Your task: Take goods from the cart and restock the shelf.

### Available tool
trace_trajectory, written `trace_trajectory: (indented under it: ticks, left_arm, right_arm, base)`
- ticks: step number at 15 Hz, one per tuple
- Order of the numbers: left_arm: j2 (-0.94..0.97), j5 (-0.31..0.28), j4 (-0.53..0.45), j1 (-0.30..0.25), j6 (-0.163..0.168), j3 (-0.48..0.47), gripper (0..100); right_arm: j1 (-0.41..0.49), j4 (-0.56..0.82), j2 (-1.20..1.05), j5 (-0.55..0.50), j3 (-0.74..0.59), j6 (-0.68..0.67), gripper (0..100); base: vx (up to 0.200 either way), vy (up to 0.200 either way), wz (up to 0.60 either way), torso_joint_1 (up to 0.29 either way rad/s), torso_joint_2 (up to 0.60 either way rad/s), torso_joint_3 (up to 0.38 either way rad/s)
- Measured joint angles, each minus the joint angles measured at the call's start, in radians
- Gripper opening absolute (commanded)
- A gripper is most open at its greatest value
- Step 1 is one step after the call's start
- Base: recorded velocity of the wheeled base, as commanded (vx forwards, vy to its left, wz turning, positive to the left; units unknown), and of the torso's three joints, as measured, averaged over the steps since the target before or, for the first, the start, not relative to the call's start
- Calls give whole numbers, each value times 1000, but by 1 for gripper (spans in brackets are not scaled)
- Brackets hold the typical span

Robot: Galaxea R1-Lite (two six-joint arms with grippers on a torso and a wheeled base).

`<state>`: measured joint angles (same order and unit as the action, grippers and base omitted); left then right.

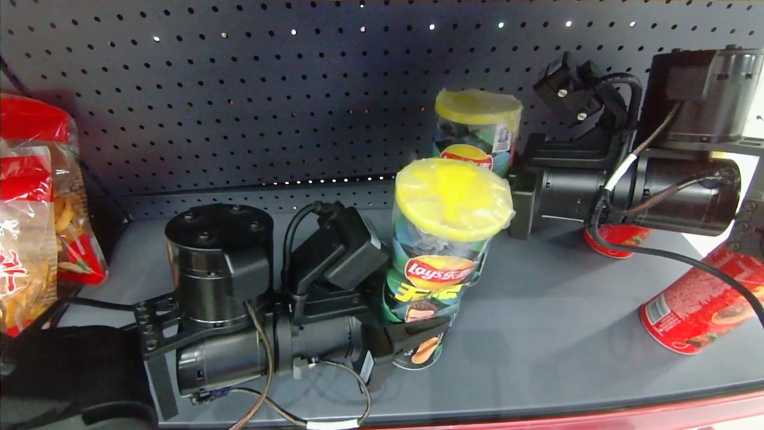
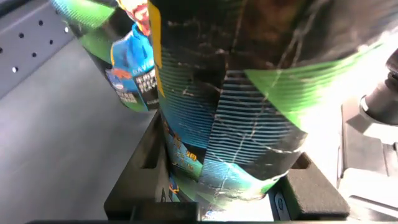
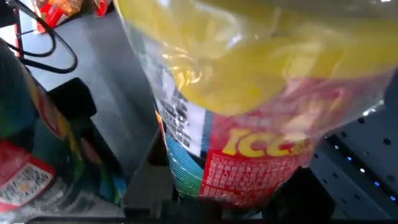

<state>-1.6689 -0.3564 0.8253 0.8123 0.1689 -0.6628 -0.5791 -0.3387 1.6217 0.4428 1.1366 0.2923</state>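
We see two yellow-lidded chip cans upright on the grey shelf (image 1: 549,346), one in front of the other and close together, with the perforated back panel (image 1: 239,89) rising behind them. The left gripper (image 1: 416,337) comes in from the robot's left, low over the shelf, and its fingers are closed against the lower part of the front can (image 1: 444,239). In the left wrist view this same left gripper (image 2: 227,190) has a dark finger pressed on each side of the front can (image 2: 249,93), whose green and blue wrapper is creased. We cannot tell whether the can's base sits on the shelf or just above it. The right gripper (image 1: 514,179) comes in from the robot's right and grips the back can (image 1: 477,128) about halfway up. In the right wrist view the right gripper (image 3: 227,199) clamps the back can (image 3: 249,112), which has clear film stretched over its yellow lid. Right of the cans, a red can (image 1: 704,298) stands near the shelf's front edge and looks tilted, and a second red can (image 1: 609,242) is mostly hidden behind the right arm. At the far left of the shelf stand red and clear snack bags (image 1: 36,197), well apart from both cans
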Motion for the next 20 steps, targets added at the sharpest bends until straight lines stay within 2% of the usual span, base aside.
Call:
trace_trajectory:
  ticks: [8,20]
  left_arm:
    - [84,14,0,15,-10,113,0]
    - [58,21,0,43,-14,114,0]
  right_arm:
    - [-4,2,26,-3,37,0,0]
    - [-17,1,29,-5,41,-11,0]
  base:
    - [0,0,0,0,0,0]
    - [0,0,0,0,0,0]
